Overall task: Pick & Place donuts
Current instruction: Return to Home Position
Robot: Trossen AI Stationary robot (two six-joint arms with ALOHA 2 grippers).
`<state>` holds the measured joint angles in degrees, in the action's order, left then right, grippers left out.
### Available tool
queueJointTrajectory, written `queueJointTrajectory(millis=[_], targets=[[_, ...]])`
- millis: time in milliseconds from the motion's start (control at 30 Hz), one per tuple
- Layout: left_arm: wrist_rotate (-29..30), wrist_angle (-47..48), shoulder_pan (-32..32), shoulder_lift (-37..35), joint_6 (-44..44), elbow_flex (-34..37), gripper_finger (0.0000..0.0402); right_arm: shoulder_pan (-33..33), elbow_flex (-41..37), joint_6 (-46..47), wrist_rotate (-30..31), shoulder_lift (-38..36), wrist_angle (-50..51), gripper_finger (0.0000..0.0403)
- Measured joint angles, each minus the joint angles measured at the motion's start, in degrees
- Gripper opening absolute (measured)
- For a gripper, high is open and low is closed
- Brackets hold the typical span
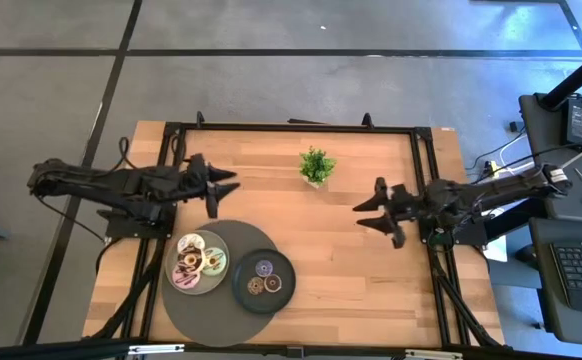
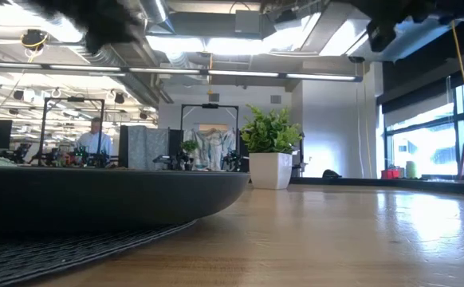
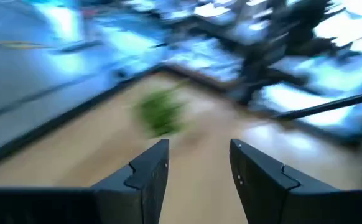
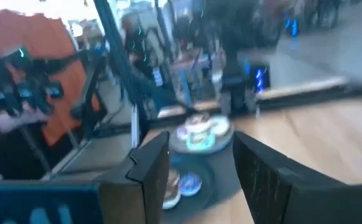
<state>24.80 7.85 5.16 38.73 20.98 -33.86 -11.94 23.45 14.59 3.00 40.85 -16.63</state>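
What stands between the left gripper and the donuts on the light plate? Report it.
Nothing visible: only table surface lies between the left gripper and the donuts on the light plate; the plant stands aside.

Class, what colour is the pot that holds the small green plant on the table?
White. The pot shows best in the low view.

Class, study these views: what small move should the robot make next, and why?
Probably draw both arms back to rest. Four big donuts lie on the light plate and three tiny donuts on the dark plate; none shows loose on the table. The left gripper and right gripper are open, empty, and clear of the plates.
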Motion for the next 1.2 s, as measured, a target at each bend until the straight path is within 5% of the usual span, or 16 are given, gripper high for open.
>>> queueJointTrajectory(millis=[167,500,900,1200], targets=[[3.72,4.54,0.04,-6.61,6.43,7.2,0.0165,0.04,-5.16,-0.5,2.5,-7.85,-0.78,0.0177],[1.09,-9.65,-0.06,-19.83,4.64,20.68,0.0165,0.07,-13.31,0.7,2.43,-19.26,-0.91,0.0177],[4.55,-0.36,-0.1,-38.32,2.87,25.26,0.0165,0.09,-14.52,-1.48,2.49,-28.85,5.25,0.0177],[1.01,-5.9,-0.17,-37.94,4.14,29.95,0.0164,0.09,-14.52,-4.14,4.53,-33.43,8.14,0.0177]])
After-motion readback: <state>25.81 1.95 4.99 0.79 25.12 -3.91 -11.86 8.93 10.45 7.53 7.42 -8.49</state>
